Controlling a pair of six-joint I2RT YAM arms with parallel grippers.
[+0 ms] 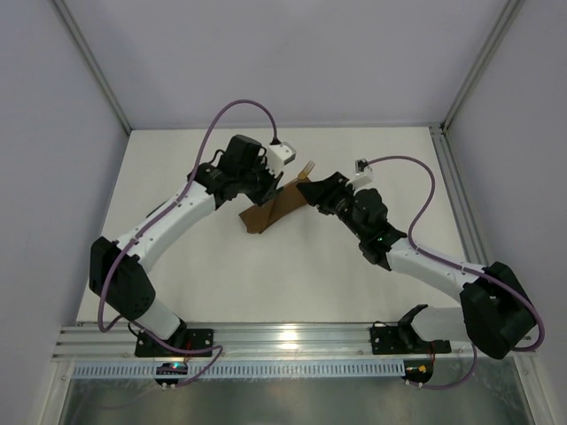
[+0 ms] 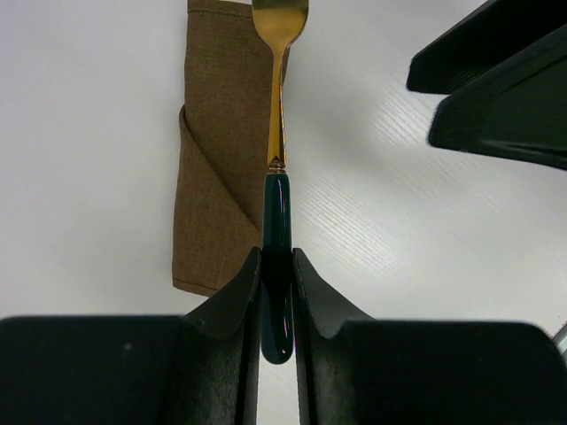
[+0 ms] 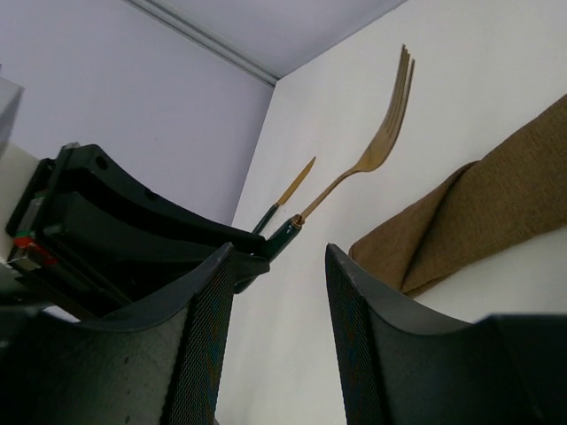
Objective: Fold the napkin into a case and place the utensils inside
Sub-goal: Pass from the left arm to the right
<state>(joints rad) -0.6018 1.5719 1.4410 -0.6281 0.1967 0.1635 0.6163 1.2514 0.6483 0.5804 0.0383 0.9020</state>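
Both arms reach forward and bend inward, meeting over the middle of the table (image 1: 266,283). The left gripper (image 2: 276,266) is clamped on the dark handle of the fork (image 2: 280,22), which is held in the air well above the folded brown case (image 2: 221,177). The right gripper (image 3: 279,328) hovers close by, its jaws apart.

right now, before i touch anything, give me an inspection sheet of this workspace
surface: white table, no marks seen
job's things: brown napkin folded into a narrow pocket, lying flat; fork held in the air above it, not inside; what seems a knife beyond, resting place unclear
clutter: nothing seen
grippers: left gripper shut on the fork's dark handle; right gripper open, empty
cables: purple cables loop over both arms, clear of the napkin
surroundings: pale walls; metal rail at the near edge
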